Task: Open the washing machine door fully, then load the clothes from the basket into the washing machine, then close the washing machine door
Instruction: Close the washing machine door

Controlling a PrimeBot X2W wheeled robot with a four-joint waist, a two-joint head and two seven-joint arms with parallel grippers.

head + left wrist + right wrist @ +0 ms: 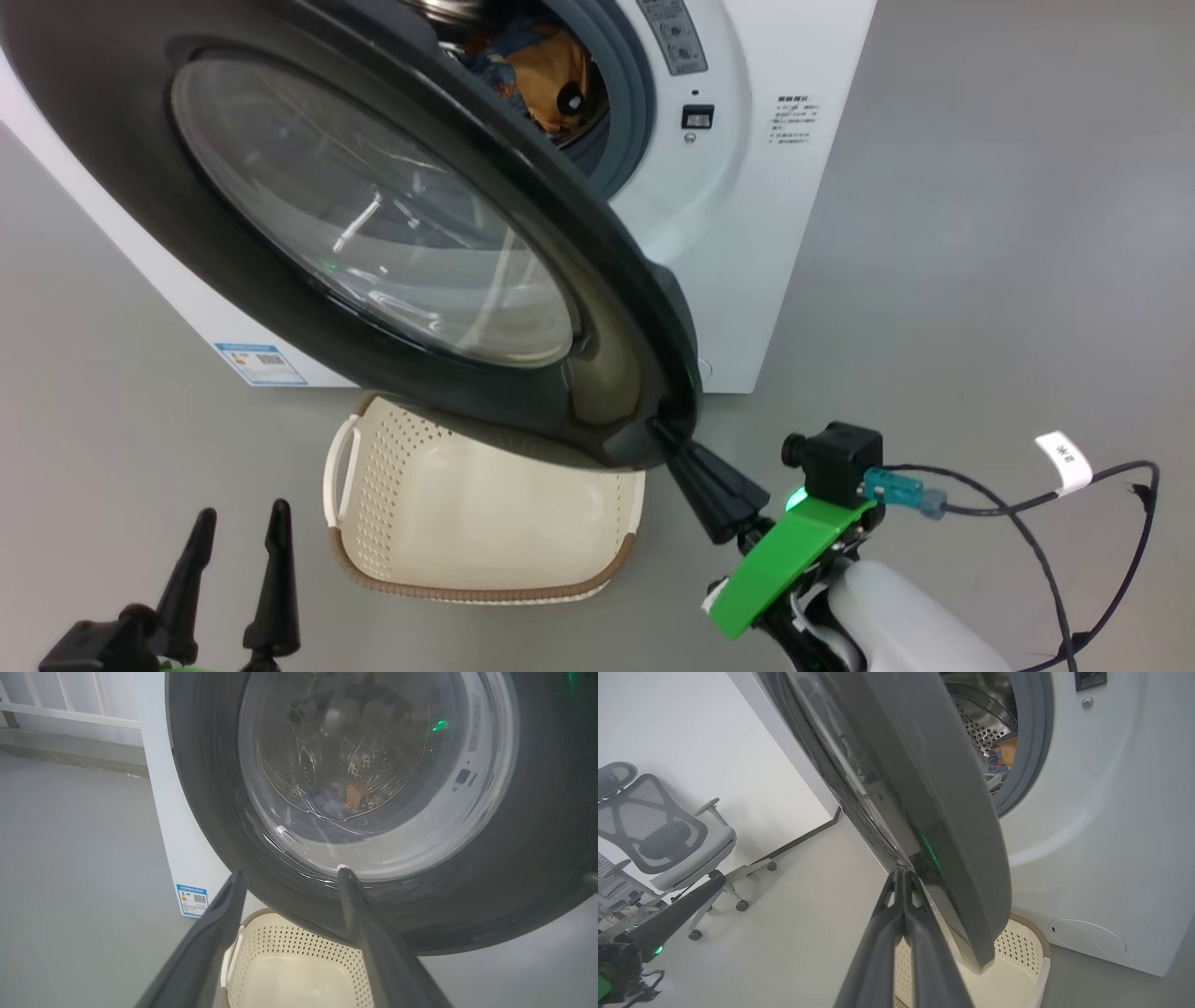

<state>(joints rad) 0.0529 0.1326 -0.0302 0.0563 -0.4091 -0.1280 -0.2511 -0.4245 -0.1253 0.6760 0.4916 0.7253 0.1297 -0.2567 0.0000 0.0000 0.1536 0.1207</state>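
The washing machine (747,233) stands ahead with its door (523,224) swung partway out, black rim and glass bowl toward me. The clothes (546,79), blue and orange, lie inside the drum and show through the glass (343,798). Below the door sits the cream basket (392,467), nothing visible inside it. My right gripper (665,431) is shut, its tips pressed against the door's lower edge (934,788). My left gripper (238,527) hangs open at the lower left, apart from the door, its fingers (219,924) framing the basket (280,947).
A grey floor surrounds the machine. An office chair (668,835) stands by a white wall to the left. A black cable (1074,523) with a white tag trails from my right wrist. A railing (70,709) runs behind the machine.
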